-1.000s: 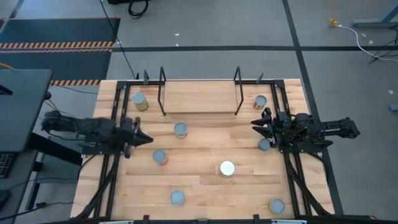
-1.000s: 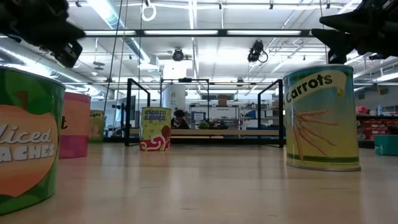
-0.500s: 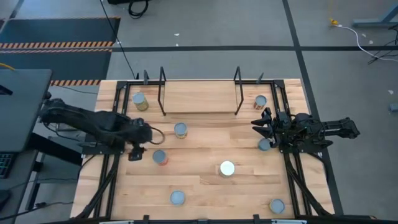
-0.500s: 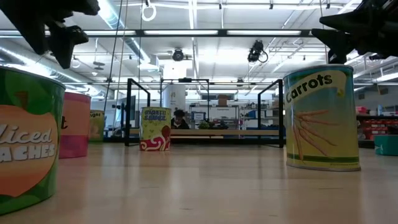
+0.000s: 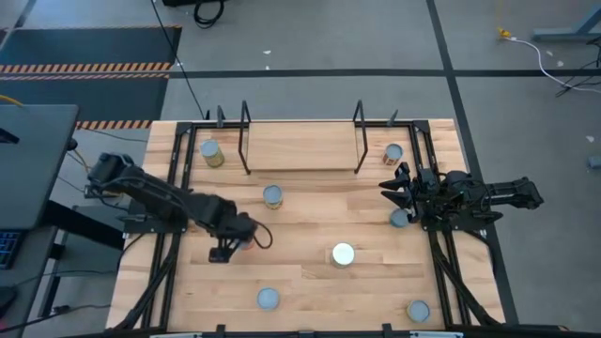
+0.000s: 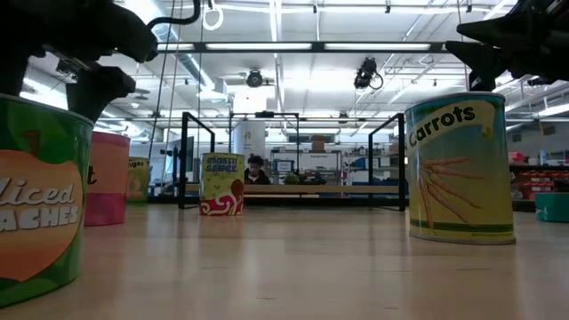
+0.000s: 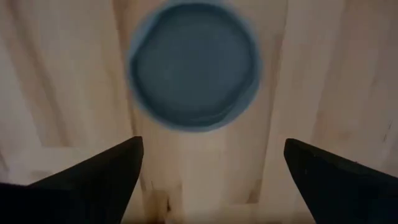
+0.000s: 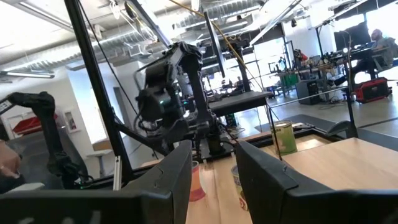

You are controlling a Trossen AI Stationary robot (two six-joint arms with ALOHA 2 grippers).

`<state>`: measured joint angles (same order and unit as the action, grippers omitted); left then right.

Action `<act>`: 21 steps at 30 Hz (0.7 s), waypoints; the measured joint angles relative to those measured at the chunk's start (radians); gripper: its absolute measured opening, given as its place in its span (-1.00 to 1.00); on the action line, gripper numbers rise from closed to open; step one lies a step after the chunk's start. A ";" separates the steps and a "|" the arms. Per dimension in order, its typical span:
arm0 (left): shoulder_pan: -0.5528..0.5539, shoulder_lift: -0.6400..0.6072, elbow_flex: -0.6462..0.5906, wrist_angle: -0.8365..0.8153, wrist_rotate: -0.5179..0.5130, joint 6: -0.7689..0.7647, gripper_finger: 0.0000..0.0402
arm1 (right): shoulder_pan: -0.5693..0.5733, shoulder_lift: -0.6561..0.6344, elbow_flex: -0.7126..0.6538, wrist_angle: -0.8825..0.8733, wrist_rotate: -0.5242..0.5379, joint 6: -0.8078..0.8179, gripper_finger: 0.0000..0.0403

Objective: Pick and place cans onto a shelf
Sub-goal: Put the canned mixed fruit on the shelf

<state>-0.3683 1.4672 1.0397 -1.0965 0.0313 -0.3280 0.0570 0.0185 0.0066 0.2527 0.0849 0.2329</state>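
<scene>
Several cans stand upright on the wooden tabletop, among them one (image 5: 272, 195) near the middle, a white-topped one (image 5: 343, 253) and a yellowish one (image 5: 212, 153) at the far left. The shelf (image 5: 300, 145), a light board between black rod uprights, stands at the far edge. My left gripper (image 5: 237, 246) points down, open, over a can with a bluish-grey top (image 7: 194, 65). Its fingers (image 7: 106, 174) stand wide apart above the can and touch nothing. My right gripper (image 5: 387, 187) hangs at the right side with its fingers a little apart and nothing between them (image 8: 211, 180).
More cans stand near the front edge (image 5: 268, 299) and at the front right (image 5: 418, 311). Two others (image 5: 392, 153) (image 5: 400, 218) stand close to my right gripper. In the low view a peaches can (image 6: 36, 204) and a carrots can (image 6: 458, 169) stand close to the camera.
My left gripper has swung from the table's left edge toward the middle and near side. It has tipped to point down over the bluish-topped can. Its fingers have opened wide on the way.
</scene>
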 joint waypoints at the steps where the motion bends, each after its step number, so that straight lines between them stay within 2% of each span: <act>1: -0.013 0.007 0.000 0.027 -0.028 -0.002 0.97 | 0.000 0.000 0.000 0.000 0.000 0.000 -0.34; 4: -0.038 0.039 0.000 0.090 -0.118 -0.035 0.97 | 0.000 0.000 0.000 0.000 0.000 0.000 -0.34; 6: -0.038 0.068 0.000 0.101 -0.137 -0.065 0.97 | 0.000 0.000 0.000 0.000 0.000 0.000 -0.34; 9: -0.038 0.106 0.000 0.108 -0.140 -0.112 0.97 | 0.000 0.000 0.000 0.000 0.000 0.000 -0.34; 15: -0.038 0.152 0.000 0.222 -0.139 -0.114 0.97 | 0.000 0.000 0.000 0.000 0.000 0.000 -0.34; 21: -0.018 0.201 0.000 0.225 -0.129 -0.154 0.90 | 0.000 0.000 0.000 0.000 0.000 0.000 -0.34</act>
<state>-0.3858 1.6679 1.0397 -0.8713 -0.0982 -0.4820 0.0566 0.0189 0.0063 0.2527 0.0849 0.2329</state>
